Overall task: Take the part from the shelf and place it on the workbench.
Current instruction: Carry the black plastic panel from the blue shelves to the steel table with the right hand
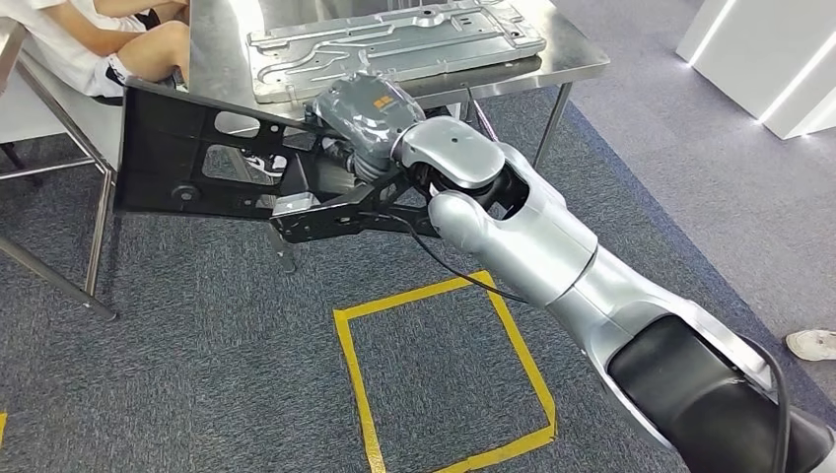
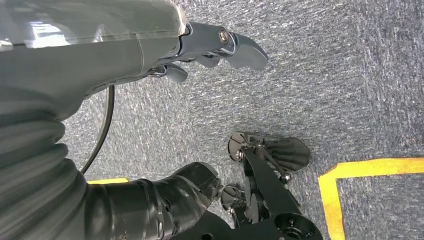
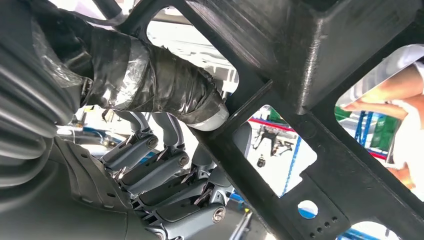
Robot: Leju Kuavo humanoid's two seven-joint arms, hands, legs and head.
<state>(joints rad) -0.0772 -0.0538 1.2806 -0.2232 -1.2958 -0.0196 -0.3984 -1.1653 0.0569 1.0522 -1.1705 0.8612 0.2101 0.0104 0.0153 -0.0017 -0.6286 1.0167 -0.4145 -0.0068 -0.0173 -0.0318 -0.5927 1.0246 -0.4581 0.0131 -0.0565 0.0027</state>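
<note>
The part is a flat black frame with cut-out openings, held in the air just in front of the steel workbench, its far end near the bench's legs. My right hand grips it at its near end. Close up in the right wrist view, the taped thumb presses one side of a bar of the part and the fingers curl in on the other side. My left hand hangs over the carpet with its fingers stretched out and nothing in it.
A large grey stamped metal panel lies on the workbench. A person sits at the bench's left end. A yellow tape square marks the grey carpet below. White units stand at the far right, and a shoe is at the right edge.
</note>
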